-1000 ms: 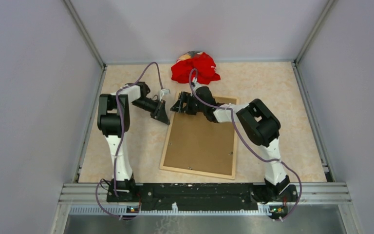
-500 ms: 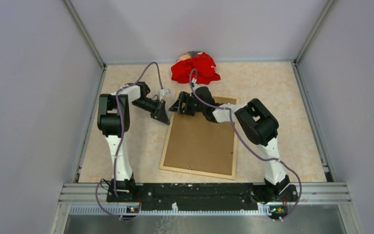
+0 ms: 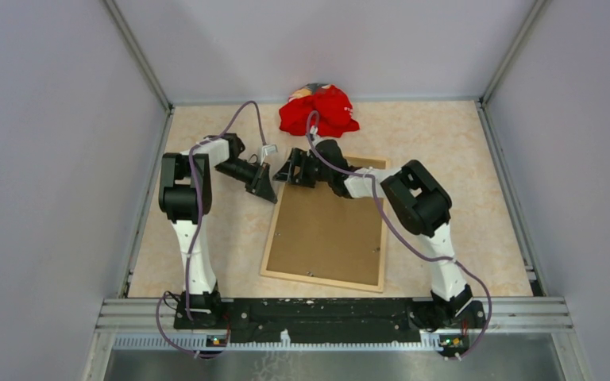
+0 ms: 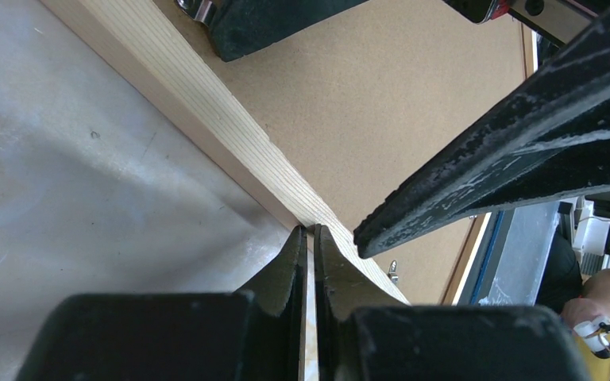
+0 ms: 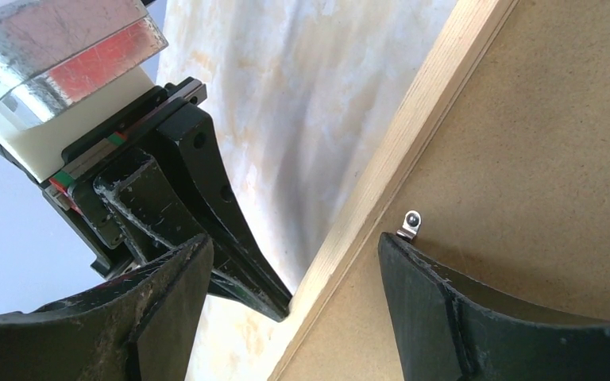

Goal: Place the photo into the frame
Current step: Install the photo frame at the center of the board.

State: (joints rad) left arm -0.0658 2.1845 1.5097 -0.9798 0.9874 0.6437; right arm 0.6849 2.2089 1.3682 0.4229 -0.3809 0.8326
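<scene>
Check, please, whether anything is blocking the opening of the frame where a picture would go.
Yes: the brown backing board fills the whole opening of the frame, which lies face down, and a small metal clip sits at the board's edge.

your left arm (image 3: pixel 183 190) rises from its base, elbow high, forearm reaching right and tilting down, the left jaws closed almost flat together. your right arm (image 3: pixel 417 202) folds at the elbow and stretches left, the right jaws spread wide, tips close to the left jaws' tips.
</scene>
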